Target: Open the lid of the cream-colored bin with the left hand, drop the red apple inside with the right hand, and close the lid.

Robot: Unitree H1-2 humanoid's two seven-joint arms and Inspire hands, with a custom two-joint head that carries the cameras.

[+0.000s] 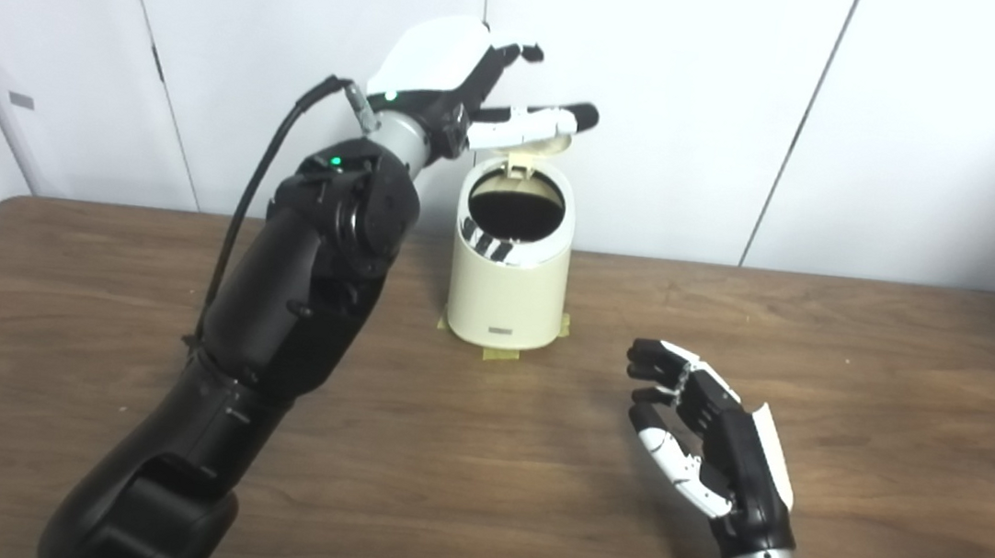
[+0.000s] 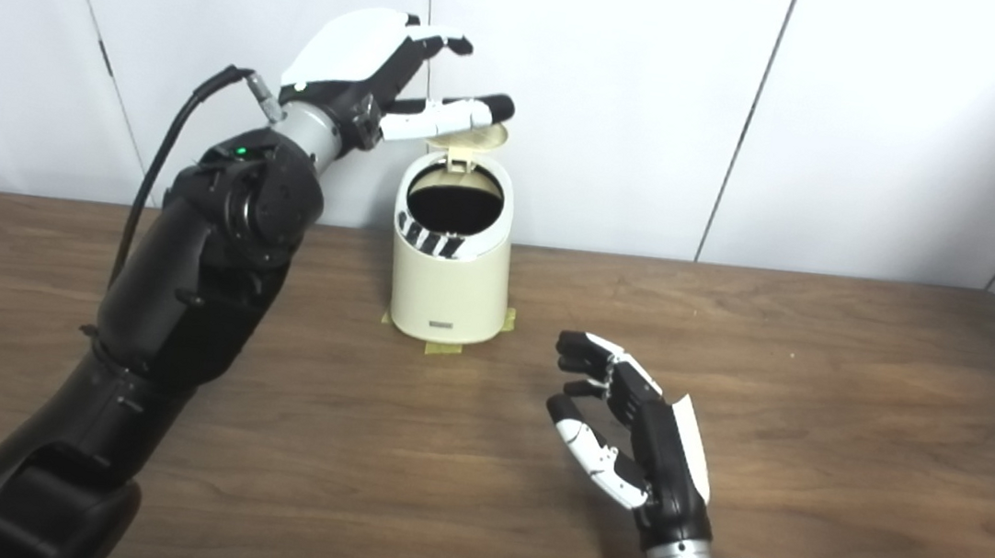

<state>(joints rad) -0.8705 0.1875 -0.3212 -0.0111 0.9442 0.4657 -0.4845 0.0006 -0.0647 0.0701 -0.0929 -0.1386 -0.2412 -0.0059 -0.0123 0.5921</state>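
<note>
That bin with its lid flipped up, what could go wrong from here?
The lid stands open with the left hand at it; if the fingers slip, it could probably fall shut early. The bin is only held by tape at its base, so a hard push might tip it. The right hand is empty and no apple shows, so whether it went in is unclear.

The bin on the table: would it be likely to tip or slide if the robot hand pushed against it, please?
The bin is tall and narrow, so a high push might tip it. Tape at its base probably stops it sliding. The raised lid hangs on a thin hinge and looks light; it would likely swing shut easily under the left robot hand.
</note>
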